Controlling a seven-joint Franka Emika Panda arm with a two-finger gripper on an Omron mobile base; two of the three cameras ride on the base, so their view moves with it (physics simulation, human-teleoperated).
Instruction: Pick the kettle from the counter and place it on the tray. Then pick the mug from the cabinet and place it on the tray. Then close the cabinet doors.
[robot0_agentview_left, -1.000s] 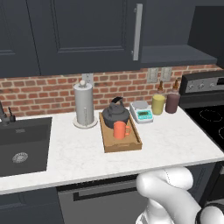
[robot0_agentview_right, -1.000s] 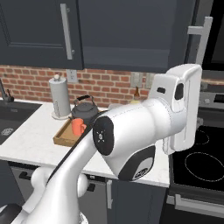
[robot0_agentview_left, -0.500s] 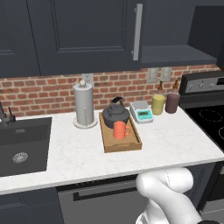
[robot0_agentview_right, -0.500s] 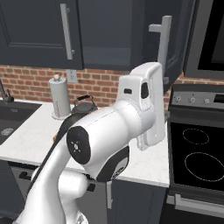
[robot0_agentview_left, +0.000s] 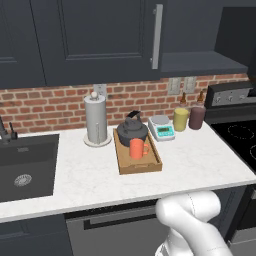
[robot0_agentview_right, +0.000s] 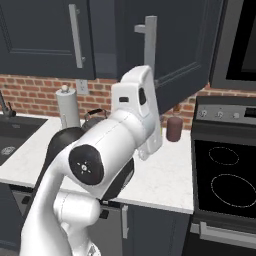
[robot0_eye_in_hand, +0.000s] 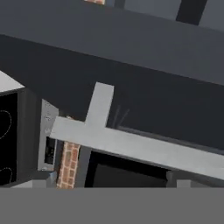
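the kettle (robot0_agentview_left: 132, 132) and the mug (robot0_agentview_left: 136, 148) both sit on the tray (robot0_agentview_left: 152, 166) near the back edge of the counter (robot0_agentview_left: 90, 175), so the arm reaches up at the cabinet doors (robot0_agentview_right: 177, 45) to shut them, and i cannot tell if the hand is open.

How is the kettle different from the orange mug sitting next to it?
The kettle is dark grey and round-bodied; the mug is orange-red and straight-sided. The kettle is the bigger one, the mug small beside it. The kettle's black handle arches over its top, while the mug's handle sticks out at its side. Both stand upright on the wooden tray, the kettle at the end nearer the brick wall.
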